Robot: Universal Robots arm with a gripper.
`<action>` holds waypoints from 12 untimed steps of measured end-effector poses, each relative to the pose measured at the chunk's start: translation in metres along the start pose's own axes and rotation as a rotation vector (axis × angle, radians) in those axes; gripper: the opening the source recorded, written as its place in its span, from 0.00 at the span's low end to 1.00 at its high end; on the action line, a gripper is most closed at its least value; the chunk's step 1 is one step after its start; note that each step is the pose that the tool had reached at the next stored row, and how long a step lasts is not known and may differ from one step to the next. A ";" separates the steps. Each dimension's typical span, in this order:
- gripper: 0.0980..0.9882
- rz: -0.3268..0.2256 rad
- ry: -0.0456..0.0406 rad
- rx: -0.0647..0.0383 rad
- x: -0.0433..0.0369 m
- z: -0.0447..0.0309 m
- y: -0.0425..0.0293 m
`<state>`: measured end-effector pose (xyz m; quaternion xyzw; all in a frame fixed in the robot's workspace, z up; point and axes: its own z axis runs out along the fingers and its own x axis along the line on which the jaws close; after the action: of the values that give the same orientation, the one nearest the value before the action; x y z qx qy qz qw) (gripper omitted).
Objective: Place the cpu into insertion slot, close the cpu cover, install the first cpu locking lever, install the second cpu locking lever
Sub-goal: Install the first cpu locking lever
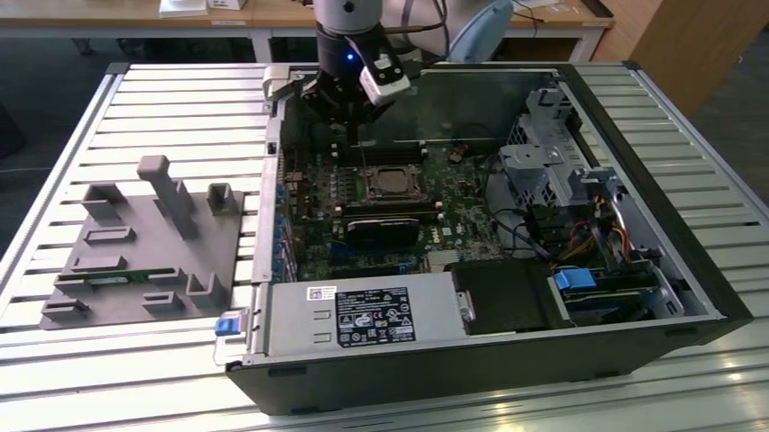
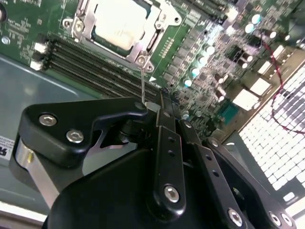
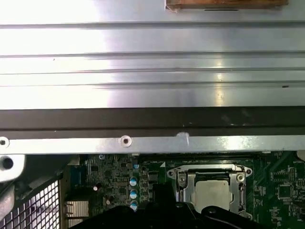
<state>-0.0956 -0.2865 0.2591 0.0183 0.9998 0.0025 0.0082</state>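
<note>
Nearest in the exterior view, an open computer case (image 1: 481,373) lies on its side on a slatted metal tabletop (image 1: 180,108). A grey power supply box (image 1: 360,317) with a white label sits along the case's front edge. To the exterior view's left of the case, a grey plastic fixture (image 1: 144,252) with upright holders rests on the slats.

Further in, a long black rectangular module (image 1: 384,227) lies on the green motherboard (image 1: 463,211). Just beyond it is the insertion slot (image 1: 374,184). The cpu (image 2: 119,21) is seated in the slot with its pale silver face up. The cpu cover (image 2: 164,16) lies flat over it and frames the chip through its window.

In the second wrist view, a thin silvery locking lever (image 2: 142,81) stands up from a lug at the corner of the cover. It crosses the rows of black memory slots (image 2: 95,67) and runs to the tip of the claw (image 2: 162,101). The claw is drawn narrow. A black bracket hides the lever's free end where it meets the tip, so I cannot tell whether the lever is pinched or only touched.

In the exterior view the claw (image 1: 349,121) hangs inside the case, beyond the slot and near the far wall. Past the tabletop stand wooden desks (image 1: 276,13).
</note>
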 end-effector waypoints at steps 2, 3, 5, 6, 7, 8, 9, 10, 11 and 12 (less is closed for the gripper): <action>0.02 0.000 -0.0001 0.000 -0.0018 0.0003 0.0004; 0.02 0.000 -0.0001 0.000 -0.0034 0.0005 0.0005; 0.02 0.000 -0.0001 0.000 -0.0082 0.0007 0.0007; 0.02 0.000 -0.0001 0.000 -0.0107 0.0009 0.0008; 0.02 0.000 0.0000 0.000 -0.0138 0.0010 0.0009; 0.02 0.000 0.0002 0.000 -0.0172 0.0012 0.0010; 0.02 0.000 0.0008 0.000 -0.0206 0.0014 0.0011; 0.02 0.000 0.0013 0.000 -0.0244 0.0017 0.0013; 0.02 0.000 0.0020 0.000 -0.0280 0.0021 0.0014; 0.02 0.000 0.0027 0.000 -0.0313 0.0025 0.0015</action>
<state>-0.0643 -0.2861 0.2571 0.0183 0.9998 0.0025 0.0068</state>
